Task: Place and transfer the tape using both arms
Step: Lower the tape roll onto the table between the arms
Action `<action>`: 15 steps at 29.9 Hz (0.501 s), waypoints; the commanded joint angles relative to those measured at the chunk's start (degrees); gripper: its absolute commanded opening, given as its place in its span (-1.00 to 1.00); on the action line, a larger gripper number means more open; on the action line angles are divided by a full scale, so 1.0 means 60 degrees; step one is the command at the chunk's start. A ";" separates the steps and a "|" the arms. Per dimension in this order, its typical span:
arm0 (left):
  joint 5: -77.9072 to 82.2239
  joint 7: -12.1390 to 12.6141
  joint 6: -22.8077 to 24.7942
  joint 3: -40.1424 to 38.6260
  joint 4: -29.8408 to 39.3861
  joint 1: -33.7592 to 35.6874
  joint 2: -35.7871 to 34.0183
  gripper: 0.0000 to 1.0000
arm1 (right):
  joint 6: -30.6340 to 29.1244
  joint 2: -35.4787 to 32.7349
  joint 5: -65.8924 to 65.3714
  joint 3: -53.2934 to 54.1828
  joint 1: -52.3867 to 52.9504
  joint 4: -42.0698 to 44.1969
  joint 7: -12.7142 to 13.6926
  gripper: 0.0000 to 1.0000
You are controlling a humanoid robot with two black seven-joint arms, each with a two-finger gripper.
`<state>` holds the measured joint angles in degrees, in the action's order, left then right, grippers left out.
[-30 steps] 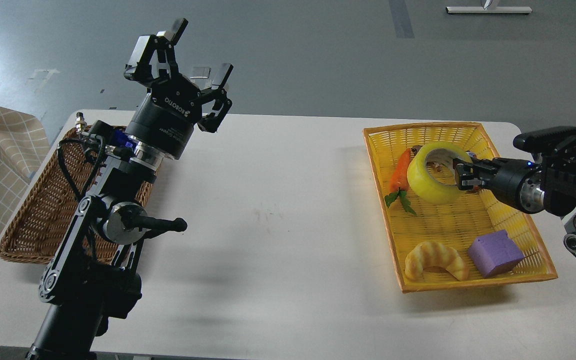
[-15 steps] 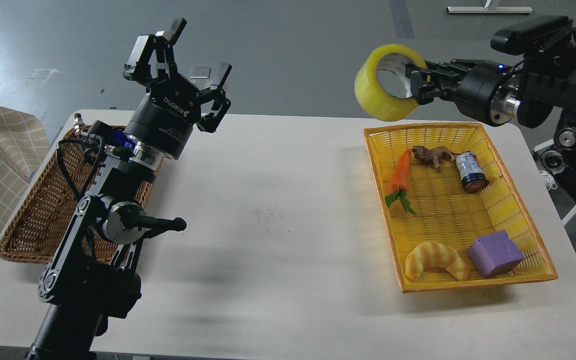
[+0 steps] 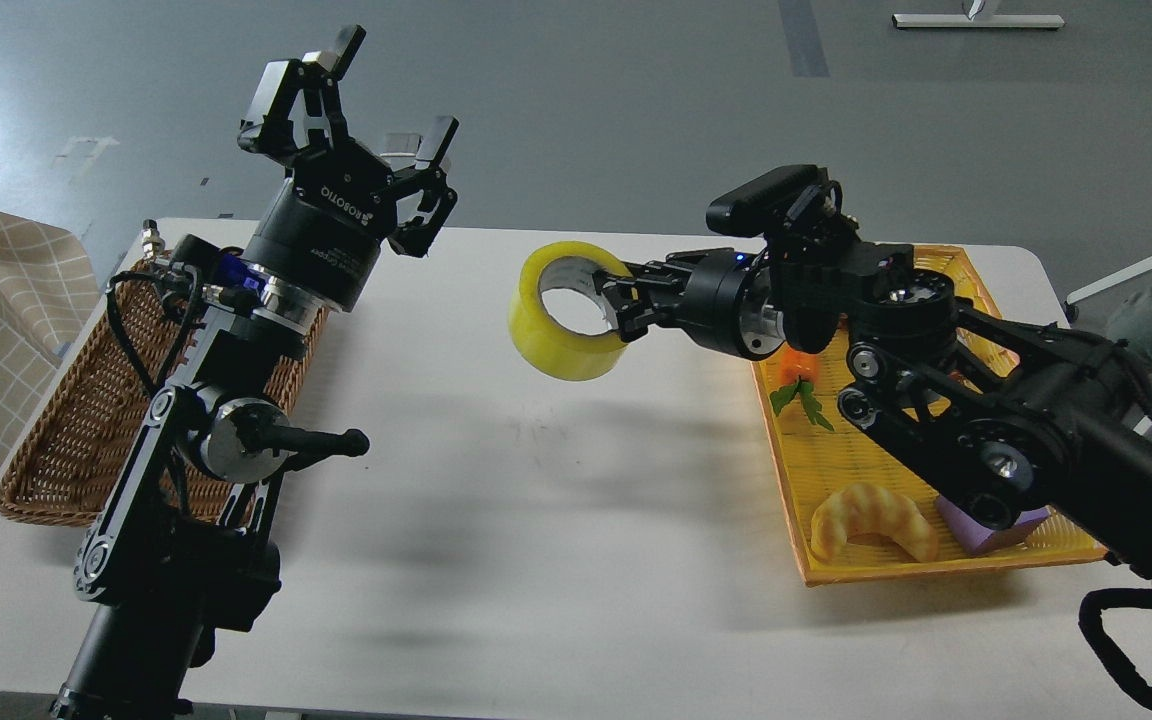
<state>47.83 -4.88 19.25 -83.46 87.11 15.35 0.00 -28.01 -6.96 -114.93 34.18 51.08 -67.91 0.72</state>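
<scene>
The tape [image 3: 558, 340], a wide yellow roll with a grey-white core, hangs in the air above the middle of the white table [image 3: 556, 560]. My right gripper [image 3: 618, 306] is shut on the roll's right wall, one finger inside the core. My right arm reaches in from the right across the yellow basket [image 3: 946, 566]. My left gripper [image 3: 356, 95] is open and empty, raised high at the left above the table's far edge, its fingers pointing up. It stands well apart from the tape, to its left.
The yellow basket holds a carrot toy [image 3: 796, 380], a croissant toy [image 3: 871, 518] and a purple block [image 3: 996, 535], partly hidden by my right arm. A brown wicker basket [image 3: 66, 430] lies at the table's left edge behind my left arm.
My right arm carried the tape out of the yellow basket, up, then left and down to above the table's middle. My left gripper shifted slightly up and left.
</scene>
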 commanded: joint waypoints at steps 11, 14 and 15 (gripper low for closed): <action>-0.0003 -0.0007 -0.0001 -0.0093 0.0028 0.0049 0.0000 0.96 | 0.0001 0.1160 -0.0167 -0.2297 0.0510 0.2046 0.0012 -0.91; -0.0003 -0.0007 -0.0001 -0.0093 0.0028 0.0049 0.0000 0.96 | 0.0001 0.1160 -0.0182 -0.2371 0.0510 0.2118 0.0013 -0.91; -0.0003 -0.0022 -0.0001 -0.0108 0.0028 0.0034 0.0000 0.96 | 0.0001 0.1160 -0.0196 -0.2371 0.0524 0.2235 -0.0002 -0.91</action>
<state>47.81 -4.88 19.25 -84.00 87.26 15.64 0.00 -27.99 0.00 -115.94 20.40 54.12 -55.53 0.74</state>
